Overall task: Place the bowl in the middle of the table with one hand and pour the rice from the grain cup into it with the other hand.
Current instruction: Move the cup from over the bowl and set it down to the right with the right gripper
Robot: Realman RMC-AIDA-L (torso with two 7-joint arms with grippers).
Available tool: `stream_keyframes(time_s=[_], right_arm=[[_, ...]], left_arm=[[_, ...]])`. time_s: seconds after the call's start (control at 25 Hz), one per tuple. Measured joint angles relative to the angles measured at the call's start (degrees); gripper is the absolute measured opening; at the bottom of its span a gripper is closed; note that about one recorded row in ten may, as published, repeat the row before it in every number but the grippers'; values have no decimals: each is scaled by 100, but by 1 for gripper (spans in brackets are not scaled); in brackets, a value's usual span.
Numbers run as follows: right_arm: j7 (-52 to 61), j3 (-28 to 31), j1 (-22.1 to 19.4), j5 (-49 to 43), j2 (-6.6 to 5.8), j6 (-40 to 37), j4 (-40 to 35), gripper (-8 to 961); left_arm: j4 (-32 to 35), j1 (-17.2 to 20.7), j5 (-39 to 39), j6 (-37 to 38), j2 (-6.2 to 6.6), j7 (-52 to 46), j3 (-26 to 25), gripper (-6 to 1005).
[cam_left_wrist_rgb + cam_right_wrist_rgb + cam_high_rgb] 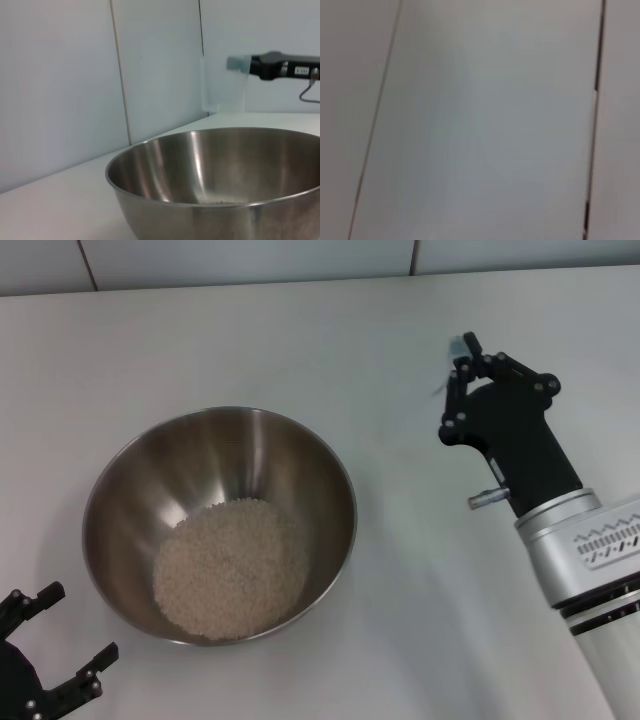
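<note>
The steel bowl (220,525) stands on the white table (420,570), left of the middle, and holds a mound of rice (230,568). Its rim shows in the lower right of the left wrist view (210,170). My right gripper (458,355) is to the bowl's far right, its fingers pinched on the rim of the translucent grain cup (222,85). The cup is upright, looks empty, and is held well above the tabletop. The cup hardly shows in the head view. My left gripper (75,625) is open and empty, close to the bowl's near left side.
A white tiled wall (250,258) runs along the table's far edge. The right wrist view shows only pale wall panels with dark seams (595,100).
</note>
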Motion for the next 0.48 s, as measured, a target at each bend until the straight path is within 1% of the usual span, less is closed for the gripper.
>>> stream_keyframes(time_s=[0.12,0.16,0.2,0.48], right_arm=[[372,-50,135,183,1,90,-408,20],[480,-58,221,216,2,286,-586,20],[480,-58,221,216,2,286,-586,20],[564,-97,545,205,0,1216,-866,21]], left_arm=[[0,0,0,7,-4,0,0,859],[0,0,0,10,-7,0,0,859],[0,0,0,12,-8,0,0,859],[0,-2,0,26,-9,0,0,859]])
